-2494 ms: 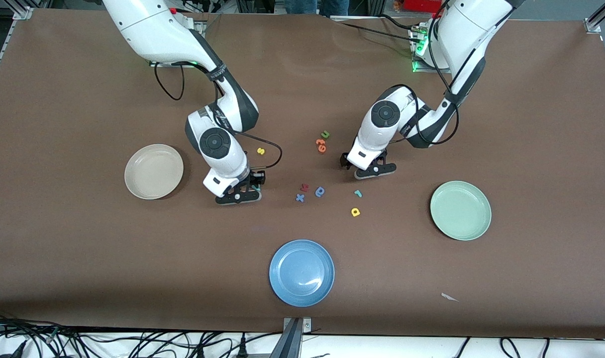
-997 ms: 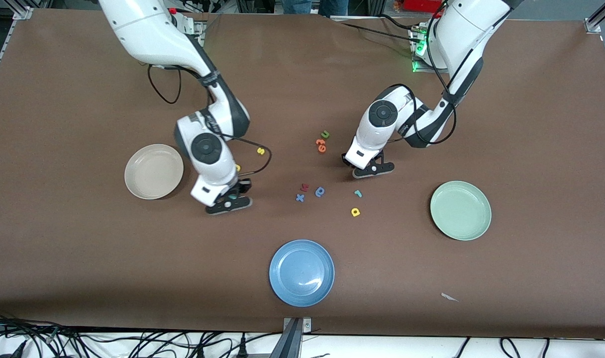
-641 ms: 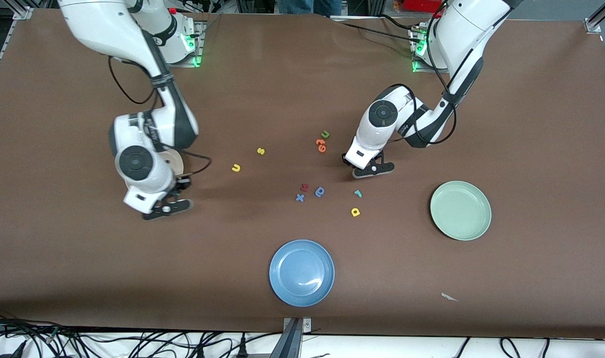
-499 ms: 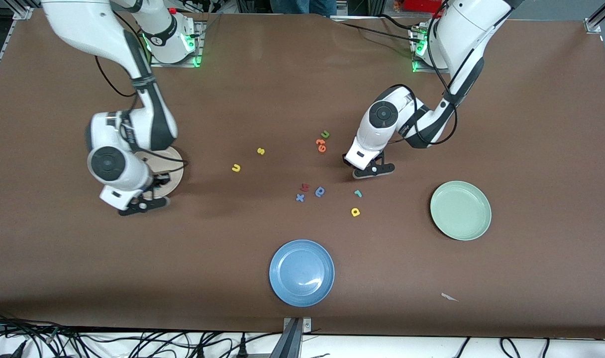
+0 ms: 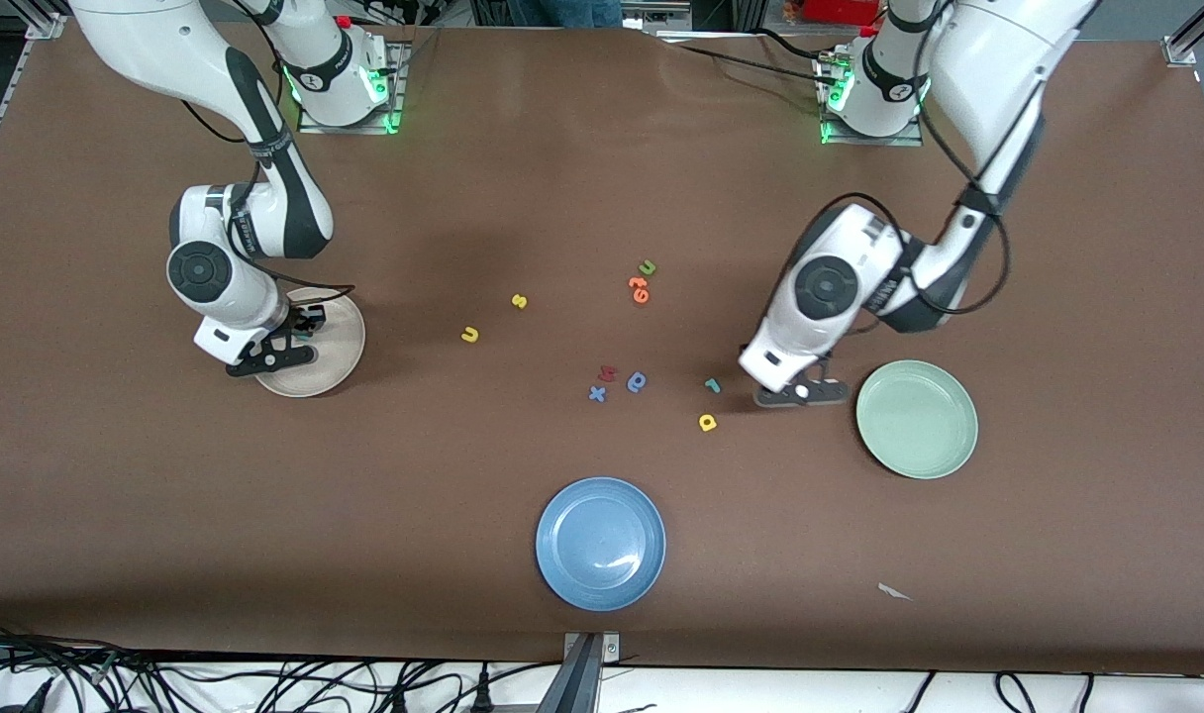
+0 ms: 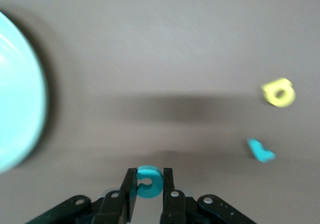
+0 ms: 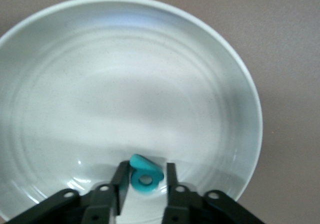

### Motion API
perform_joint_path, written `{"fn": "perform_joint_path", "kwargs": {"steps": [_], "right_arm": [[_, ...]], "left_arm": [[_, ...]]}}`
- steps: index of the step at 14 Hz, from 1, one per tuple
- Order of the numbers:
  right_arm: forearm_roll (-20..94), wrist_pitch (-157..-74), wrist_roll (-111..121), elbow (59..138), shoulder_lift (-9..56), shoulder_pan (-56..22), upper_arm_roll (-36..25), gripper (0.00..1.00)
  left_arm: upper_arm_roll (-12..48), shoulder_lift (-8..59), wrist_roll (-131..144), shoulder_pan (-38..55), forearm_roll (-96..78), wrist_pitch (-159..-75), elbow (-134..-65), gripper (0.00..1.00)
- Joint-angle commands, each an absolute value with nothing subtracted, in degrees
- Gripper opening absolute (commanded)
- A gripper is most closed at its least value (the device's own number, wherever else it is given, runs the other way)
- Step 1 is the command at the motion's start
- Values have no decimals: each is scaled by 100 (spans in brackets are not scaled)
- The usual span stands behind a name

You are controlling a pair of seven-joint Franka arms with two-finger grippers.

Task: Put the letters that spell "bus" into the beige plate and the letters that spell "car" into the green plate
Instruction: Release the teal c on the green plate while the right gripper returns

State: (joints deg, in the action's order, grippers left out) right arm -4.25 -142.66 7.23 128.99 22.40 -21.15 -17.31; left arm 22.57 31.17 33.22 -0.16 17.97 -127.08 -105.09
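Teal "b" (image 7: 145, 176) sits between fingers of right gripper (image 5: 271, 354) over beige plate (image 5: 340, 352), jaws parting, grip uncertain: release step. Teal "c" (image 6: 149, 181) pinched tight in left gripper (image 5: 802, 392), over bare table just beside green plate (image 5: 917, 420). Next: carry over rim, then let go.

Both arms are glossy white with dark grey joints, black cables and black fingers (image 6: 127, 196)
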Motion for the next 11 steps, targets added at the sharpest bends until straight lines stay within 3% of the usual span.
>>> {"fn": "perform_joint_path", "kwargs": {"steps": [1, 5, 7, 8, 9, 10, 11], "right_arm": [[-343, -13977, 721, 12781, 1838, -2153, -1749, 99], [-247, -12124, -573, 11403, 1880, -2241, -1119, 95], [-211, -11945, -1691, 11145, 1959, -2276, -757, 95], [-37, -12014, -2192, 11127, 2030, -2337, -512, 84], [304, -12049, -2850, 11023, 2152, -2347, -440, 83], [621, -12128, -3300, 10952, 2310, -2355, -431, 83], [815, -12225, -3531, 10951, 2346, -2434, -405, 78]], "left_arm": [[2303, 3146, 2245, -587, 1960, -12604, -10328, 19], [2259, 3304, 890, -1221, 2004, -12638, -10239, 19], [2022, 3506, 502, -1213, 2362, -12656, -9977, 23], [2013, 3611, 475, -1222, 2669, -12665, -9932, 40], [2021, 3673, 457, -1230, 3020, -12665, -9932, 86], [2048, 3674, 527, -1196, 3076, -12665, -9906, 100], [2074, 3648, 545, -1178, 2885, -12648, -9810, 100]]}}
